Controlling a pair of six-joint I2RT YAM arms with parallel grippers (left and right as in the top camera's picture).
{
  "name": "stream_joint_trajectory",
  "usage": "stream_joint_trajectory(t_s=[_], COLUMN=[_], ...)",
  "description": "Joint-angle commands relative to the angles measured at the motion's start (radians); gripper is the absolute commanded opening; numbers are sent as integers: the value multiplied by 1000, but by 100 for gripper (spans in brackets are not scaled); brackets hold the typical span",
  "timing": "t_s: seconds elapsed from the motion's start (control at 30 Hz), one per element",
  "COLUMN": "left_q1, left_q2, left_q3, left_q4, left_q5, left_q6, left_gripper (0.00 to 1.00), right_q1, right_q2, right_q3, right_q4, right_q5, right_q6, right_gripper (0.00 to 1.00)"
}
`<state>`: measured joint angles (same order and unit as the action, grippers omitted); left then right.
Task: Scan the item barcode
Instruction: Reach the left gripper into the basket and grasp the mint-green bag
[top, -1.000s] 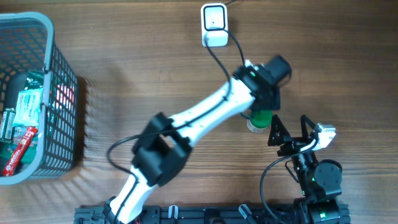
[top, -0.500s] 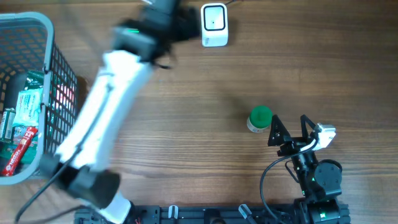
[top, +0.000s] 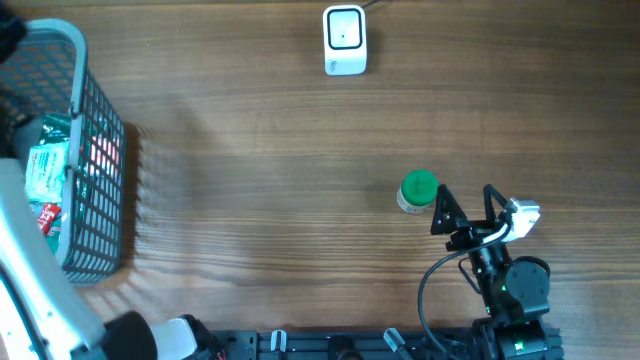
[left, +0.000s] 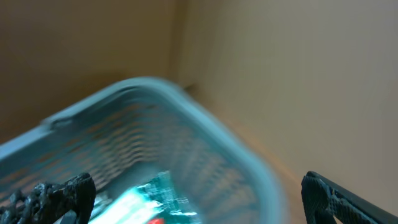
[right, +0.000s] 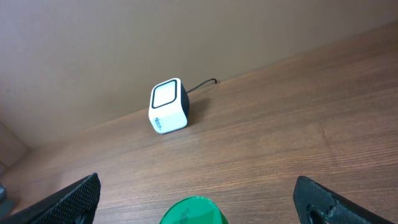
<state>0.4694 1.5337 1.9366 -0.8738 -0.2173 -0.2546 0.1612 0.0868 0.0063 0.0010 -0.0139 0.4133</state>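
Across the wooden table (top: 250, 150), the biggest thing is the grey mesh basket (top: 100, 200) at the far left edge, with the white left arm (top: 40, 290) reaching over it. Its left gripper (left: 199, 196) hangs above the basket's rim with both fingers spread wide and nothing between them. The right gripper (top: 467, 212) rests near the front edge, equally wide and empty. A white scanner (top: 345, 40) sits at the back, well apart from the basket. A small green-capped tub (top: 418, 190) stands just in front of the right fingers, untouched. Packets (top: 45, 170) lie crowded in the basket, and one of these looks like the next item to scan.

The risk is in the reach down: wide fingers could snag the mesh or pinch two packets at once. A packet gripped over its barcode, or carried face away, would not read at the scanner.
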Motion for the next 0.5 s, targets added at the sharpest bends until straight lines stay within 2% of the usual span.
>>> stream_joint_trajectory(t_s=[0.0, 0.17, 0.47], left_q1=[130, 199, 223], left_q2=[127, 298, 582], left_q3=[-2, -2, -3], left_q4=[-43, -129, -196], left_q5=[4, 26, 56], left_q6=[47, 145, 201], left_gripper=[100, 100, 100], right_q1=[4, 4, 4], right_q2=[2, 2, 2], right_q3=[-1, -1, -1], right_q4=[5, 5, 5], right_q5=[13, 13, 13], right_q6=[-18, -18, -18], right_gripper=[100, 100, 100])
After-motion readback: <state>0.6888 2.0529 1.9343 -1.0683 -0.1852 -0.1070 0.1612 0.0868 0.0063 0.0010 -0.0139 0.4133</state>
